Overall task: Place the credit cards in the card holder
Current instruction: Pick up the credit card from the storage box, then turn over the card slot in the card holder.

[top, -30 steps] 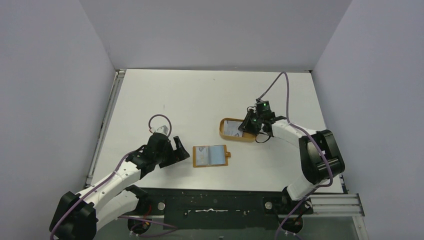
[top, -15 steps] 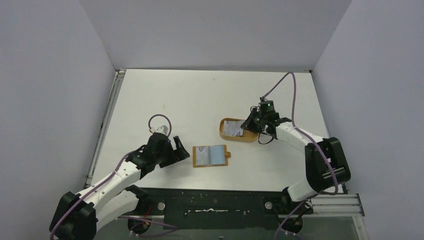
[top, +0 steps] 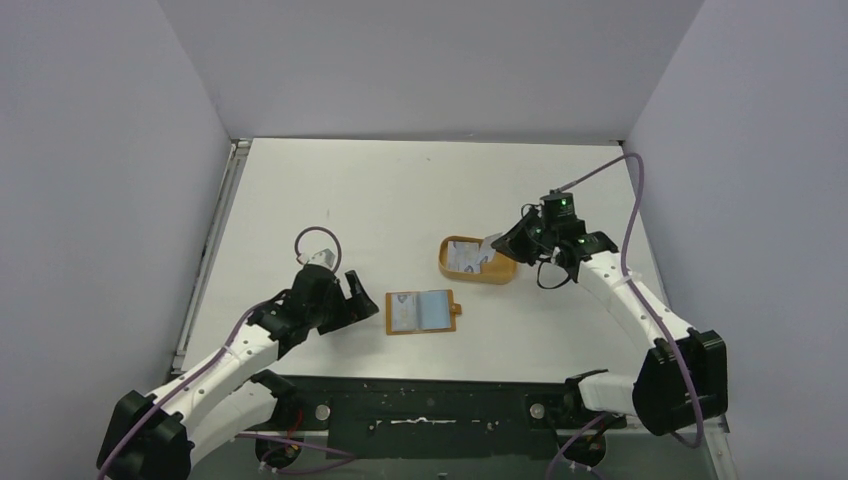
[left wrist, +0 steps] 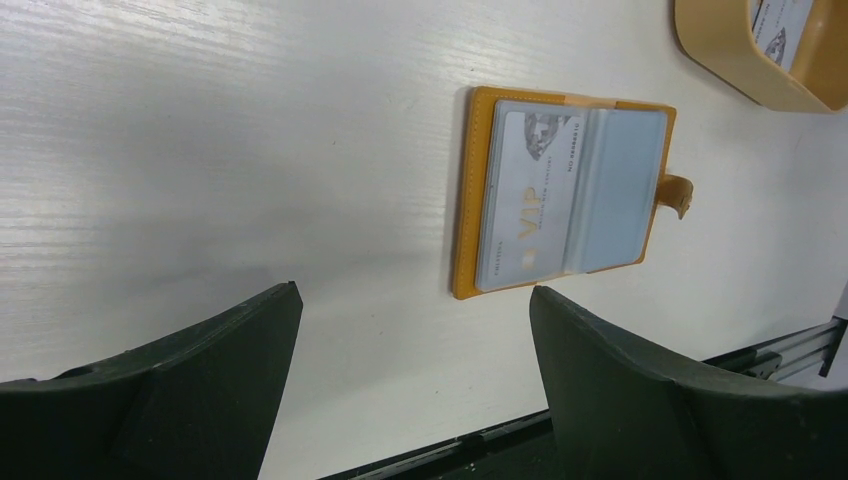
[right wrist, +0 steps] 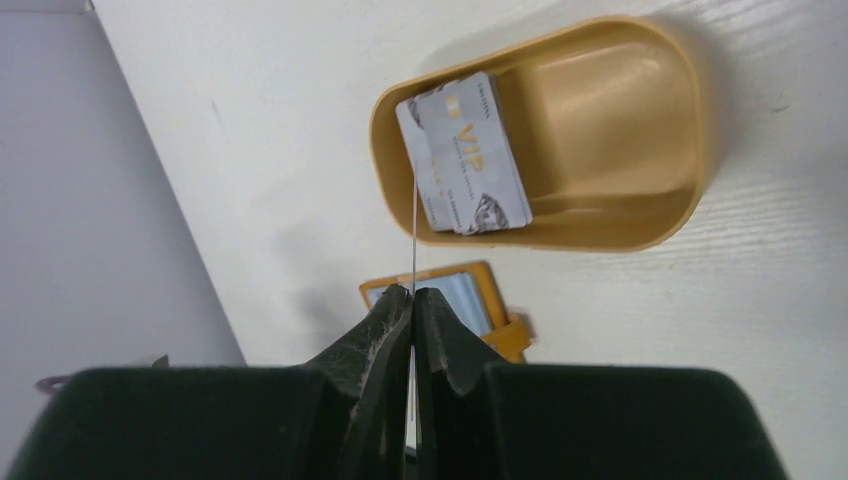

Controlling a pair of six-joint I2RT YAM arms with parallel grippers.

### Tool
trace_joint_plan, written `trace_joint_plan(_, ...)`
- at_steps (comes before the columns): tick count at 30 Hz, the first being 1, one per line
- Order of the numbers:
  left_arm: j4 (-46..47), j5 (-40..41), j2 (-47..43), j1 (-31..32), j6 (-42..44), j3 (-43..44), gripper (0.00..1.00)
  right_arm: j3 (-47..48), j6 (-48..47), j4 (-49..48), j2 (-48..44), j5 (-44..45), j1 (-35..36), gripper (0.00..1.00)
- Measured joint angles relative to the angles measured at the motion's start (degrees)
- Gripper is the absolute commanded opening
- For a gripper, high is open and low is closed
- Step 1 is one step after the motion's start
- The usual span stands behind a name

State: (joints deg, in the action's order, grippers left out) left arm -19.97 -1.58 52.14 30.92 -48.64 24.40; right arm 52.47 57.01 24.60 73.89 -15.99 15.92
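1. Credit cards (right wrist: 465,150) lie as a small pile at one end of the orange tray (right wrist: 610,120), on the right half of the table (top: 400,190).
2. At the left, the left gripper (left wrist: 412,295) is low over the table, with its jaws wide apart and nothing between them. It is near the card holder but does not touch it.
3. In the middle, the card holder (left wrist: 560,190) lies opened flat, inner side up. One pocketed card (left wrist: 525,200) sits in its left pocket. The right pocket shows pale blue, and I cannot tell if that is a card or only the sleeve.
4. At the right, the right gripper (right wrist: 412,295) has its jaws pressed together on a held card (right wrist: 414,225), seen edge-on as a thin line over the tray. I cannot tell if its far edge is free of the pile.
5. For this step, I think the card should rise straight until it passes the tray rim, then travel level to the holder. The pinch is on a thin edge only, so slow motion is wise, or the card may turn or slip.
6. The table is white and smooth, with faint grain, so the holder may slide easily. Plain pale walls (top: 430,60) close three sides, and a metal rail (top: 212,250) runs along the left edge.
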Motion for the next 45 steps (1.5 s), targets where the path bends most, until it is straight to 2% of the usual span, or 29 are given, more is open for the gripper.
trace_joint_plan(9,-1.03,0.02,-0.85,0.00,1.03,1.73,0.83,0.07,5.27,5.20,-7.48,-7.85,-0.63,0.00)
trace_joint_plan(16,-1.49,0.02,-1.09,0.00,1.31,1.75,0.84,0.04,6.19,6.05,-8.87,-11.13,-0.94,0.00)
trace_joint_plan(22,-2.60,0.02,-2.03,0.00,1.38,2.54,0.85,-1.14,8.59,2.21,-9.88,-16.33,-0.96,0.00)
trace_joint_plan(27,-2.54,-0.11,-2.08,0.00,1.46,3.10,0.97,-3.76,11.91,-3.21,-11.45,-20.85,-0.96,0.00)
trace_joint_plan(33,-0.57,0.00,-3.74,-0.37,-1.38,2.49,0.97,-5.60,13.94,-6.05,-12.09,-23.56,-0.96,0.00)
trace_joint_plan(37,6.71,-0.59,-9.44,-2.36,-6.12,-3.80,0.97,-3.58,6.95,-0.98,-12.17,-21.07,0.02,0.00)
trace_joint_plan(40,9.44,-2.93,-10.45,-3.19,-7.69,-7.45,0.96,-1.03,-0.68,3.41,-12.17,-16.68,3.61,0.00)
trace_joint_plan(45,7.93,-5.70,-1.36,-0.02,-4.28,-0.74,0.94,-2.43,-8.28,5.31,-11.74,-12.09,10.21,0.00)
